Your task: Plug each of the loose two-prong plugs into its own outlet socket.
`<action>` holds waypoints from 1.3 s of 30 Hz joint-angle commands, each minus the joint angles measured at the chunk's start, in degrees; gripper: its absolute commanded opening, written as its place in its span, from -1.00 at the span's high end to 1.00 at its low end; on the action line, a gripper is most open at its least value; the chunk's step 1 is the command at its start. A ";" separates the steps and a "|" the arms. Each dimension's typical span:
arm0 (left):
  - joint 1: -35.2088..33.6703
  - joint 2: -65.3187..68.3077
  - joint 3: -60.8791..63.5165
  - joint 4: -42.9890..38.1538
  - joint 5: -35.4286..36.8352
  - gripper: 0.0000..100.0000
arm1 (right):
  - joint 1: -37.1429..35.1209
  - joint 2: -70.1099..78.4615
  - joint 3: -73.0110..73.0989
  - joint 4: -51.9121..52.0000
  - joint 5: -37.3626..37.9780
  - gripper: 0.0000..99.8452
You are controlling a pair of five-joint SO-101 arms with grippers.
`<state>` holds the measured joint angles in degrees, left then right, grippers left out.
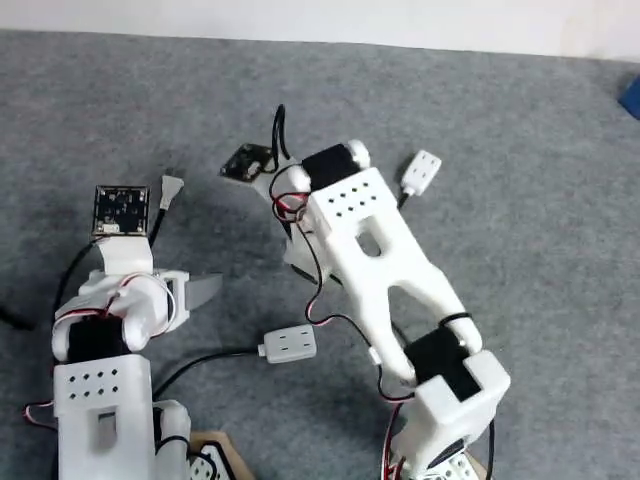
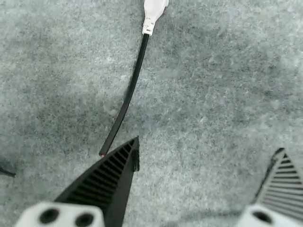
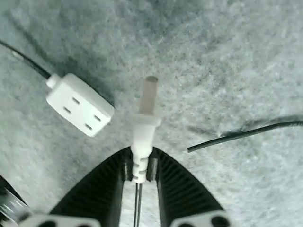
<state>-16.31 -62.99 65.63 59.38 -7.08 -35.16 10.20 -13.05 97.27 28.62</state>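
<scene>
My right gripper [image 3: 141, 156] is shut on the body of a white two-prong plug [image 3: 142, 125], with the prongs pointing away from me just above the grey carpet. A white outlet socket [image 3: 80, 104] on a black cable lies just beside the prongs, apart from them. In the high view, white sockets lie at the upper right [image 1: 421, 172] and at the centre [image 1: 290, 344]. My left gripper [image 2: 208, 144] is open and holds nothing. A second white plug [image 2: 154, 12] lies ahead of it on its black cable [image 2: 128, 94]; the high view also shows this plug [image 1: 170, 187].
Grey carpet [image 1: 540, 180] covers the table. A loose black cable end [image 3: 227, 137] lies near the held plug. The right arm [image 1: 380, 260] stretches diagonally over the middle, hiding what lies beneath it. The left arm [image 1: 110, 330] stands at the lower left.
</scene>
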 commanded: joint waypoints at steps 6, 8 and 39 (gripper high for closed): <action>0.84 0.22 -9.45 0.35 -0.18 0.17 | -9.10 -7.08 7.43 -11.82 -9.58 0.99; 0.92 0.31 -10.68 0.26 -0.18 0.17 | -11.03 -9.71 13.58 -14.99 -10.02 0.99; 12.88 15.60 -17.54 0.44 -0.35 0.11 | -16.13 -28.09 33.63 -21.41 -14.15 0.99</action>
<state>-4.88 -47.43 51.91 59.30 -7.16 -50.64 -17.14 19.91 78.11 14.99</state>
